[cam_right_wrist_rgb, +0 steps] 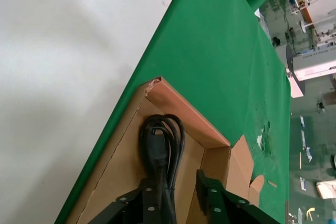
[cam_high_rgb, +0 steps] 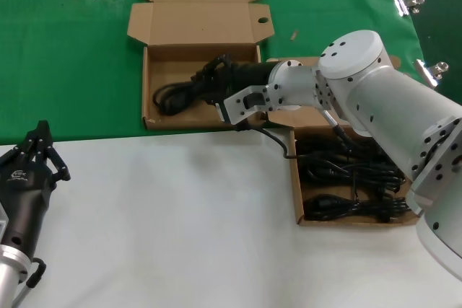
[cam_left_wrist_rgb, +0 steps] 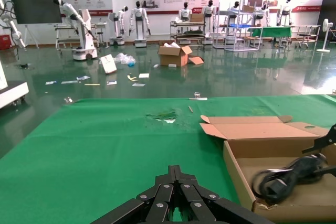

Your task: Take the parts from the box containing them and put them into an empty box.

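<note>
The brown box with the open lid lies on the green cloth and holds one black power cord bundle. My right gripper reaches into this box over the cord. In the right wrist view its jaws stand apart, and the cord lies along one finger on the box floor. The second brown box at the right holds several black cords. My left gripper is shut and empty at the near left, over the white table. It also shows in the left wrist view.
The white table fills the near side and the green cloth the far side. The left wrist view shows the box wall and the cord to one side. Metal clips lie at the far right.
</note>
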